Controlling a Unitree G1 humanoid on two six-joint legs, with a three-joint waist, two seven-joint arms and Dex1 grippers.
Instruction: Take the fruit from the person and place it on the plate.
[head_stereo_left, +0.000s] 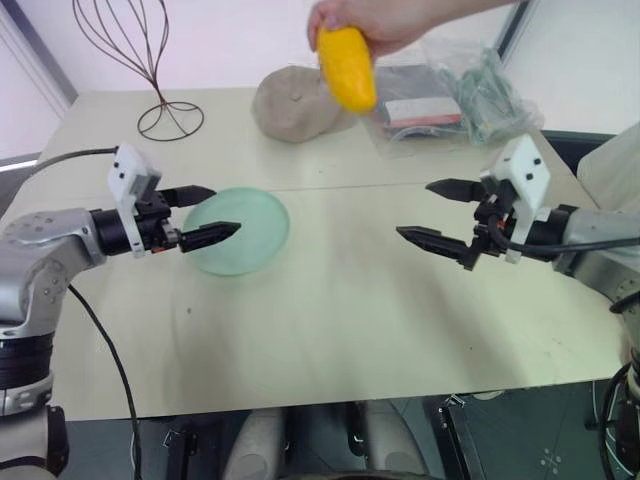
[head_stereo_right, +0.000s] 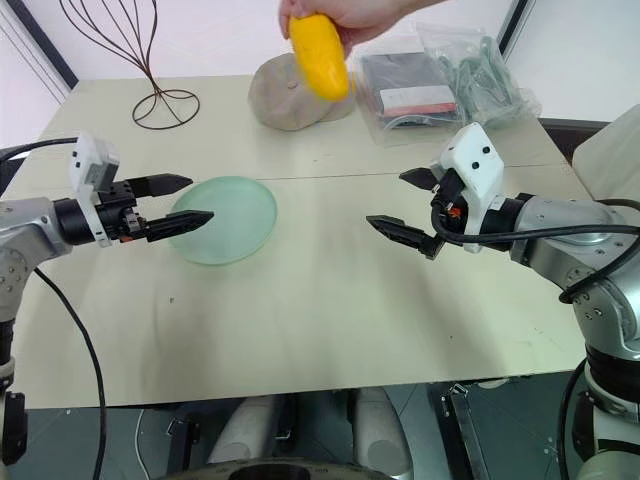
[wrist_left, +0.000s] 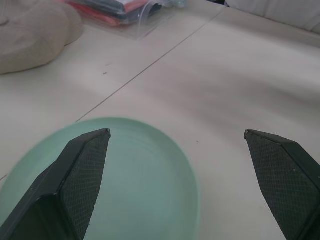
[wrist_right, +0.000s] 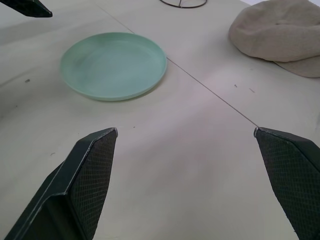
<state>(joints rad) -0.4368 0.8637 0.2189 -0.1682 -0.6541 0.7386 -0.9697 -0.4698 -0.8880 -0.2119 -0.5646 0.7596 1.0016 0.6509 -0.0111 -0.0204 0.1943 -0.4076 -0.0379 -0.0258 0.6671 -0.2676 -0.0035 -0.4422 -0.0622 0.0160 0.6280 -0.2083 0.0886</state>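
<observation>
Both arms reach in level over the table (head_stereo_left: 330, 330), tips turned toward each other. Left gripper (head_stereo_left: 205, 212) hangs at the near-left rim of the plate (head_stereo_left: 250, 235), its two black fingers spread wide, nothing between them. Right gripper (head_stereo_left: 438, 212) is well to the right of the plate over bare tabletop, also spread wide and empty; the wrist views show cross-hatched pads on the inner finger faces.

The person's hand (head_stereo_left: 375, 20) comes in from the top edge, cut off at the forearm, and holds the fruit (head_stereo_left: 347, 68) by its upper end above the far side of the table, well apart from both grippers. Fingers cover the fruit's top.

Fruit: smooth, yellow-orange, oblong. Plate: round, shallow, pale mint green, slightly translucent, lying flat and bare. Behind it a soft tan cap (head_stereo_left: 295, 103), cloth-like. To its right, clear plastic bags (head_stereo_left: 450, 95) with dark contents, hard to identify. Far left, a thin wire stand (head_stereo_left: 150, 60) with a ring base, its top cut off. Table surface is pale, matte, with a seam running across.
</observation>
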